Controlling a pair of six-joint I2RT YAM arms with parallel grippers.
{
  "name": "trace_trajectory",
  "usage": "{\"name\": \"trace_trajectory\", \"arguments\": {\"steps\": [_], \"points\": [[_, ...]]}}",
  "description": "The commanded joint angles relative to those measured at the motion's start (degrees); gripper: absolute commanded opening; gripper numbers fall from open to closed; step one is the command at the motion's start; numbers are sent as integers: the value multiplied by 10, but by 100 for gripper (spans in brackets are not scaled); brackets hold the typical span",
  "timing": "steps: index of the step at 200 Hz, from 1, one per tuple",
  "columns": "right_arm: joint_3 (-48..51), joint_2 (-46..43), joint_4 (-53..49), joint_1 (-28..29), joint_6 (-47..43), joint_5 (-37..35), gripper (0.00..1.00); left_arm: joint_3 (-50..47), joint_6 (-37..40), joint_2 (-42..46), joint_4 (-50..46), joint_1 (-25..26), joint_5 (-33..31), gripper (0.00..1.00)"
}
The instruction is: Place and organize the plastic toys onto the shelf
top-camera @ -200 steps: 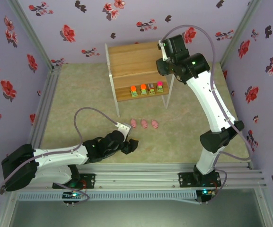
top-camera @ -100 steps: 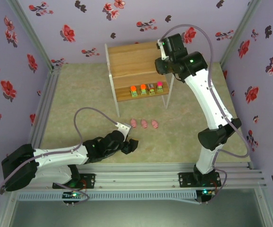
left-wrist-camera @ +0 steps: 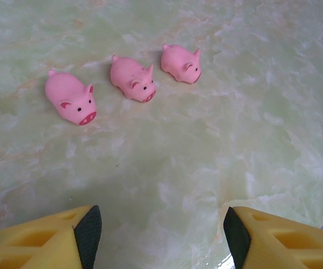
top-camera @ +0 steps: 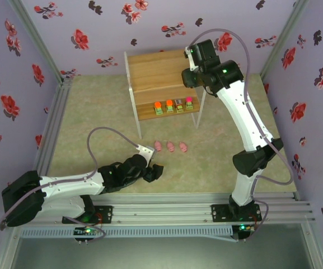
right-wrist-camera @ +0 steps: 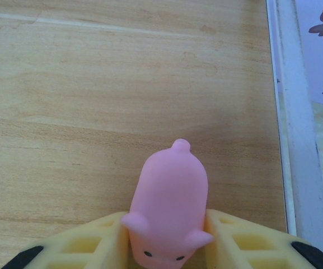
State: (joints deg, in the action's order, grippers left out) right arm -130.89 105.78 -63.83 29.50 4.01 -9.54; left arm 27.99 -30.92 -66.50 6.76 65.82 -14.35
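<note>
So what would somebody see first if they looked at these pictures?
Probably the pink pig tucked snug between the yellow fingers of the right hand, over the wooden top board of the shelf. Next come three more pigs lined up on the pale green table, and four little blocks in a neat row on the shelf's lower board.

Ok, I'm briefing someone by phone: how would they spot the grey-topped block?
Find the wooden shelf near the back wall. On its lower board stands a row of four small blocks. The grey-topped block is third from the left, between an orange-topped block and a magenta-topped block, the only one with a dull top.
</note>
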Motion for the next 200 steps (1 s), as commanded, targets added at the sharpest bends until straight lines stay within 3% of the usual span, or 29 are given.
{"name": "trace_trajectory", "arguments": {"steps": [1,200], "points": [[-22,7,-11,-6,-8,8,39,-7,-5,1,0,-4,-9,64],[1,-44,-5,-1,1,8,46,-3,-5,-5,1,-5,-9,64]]}}
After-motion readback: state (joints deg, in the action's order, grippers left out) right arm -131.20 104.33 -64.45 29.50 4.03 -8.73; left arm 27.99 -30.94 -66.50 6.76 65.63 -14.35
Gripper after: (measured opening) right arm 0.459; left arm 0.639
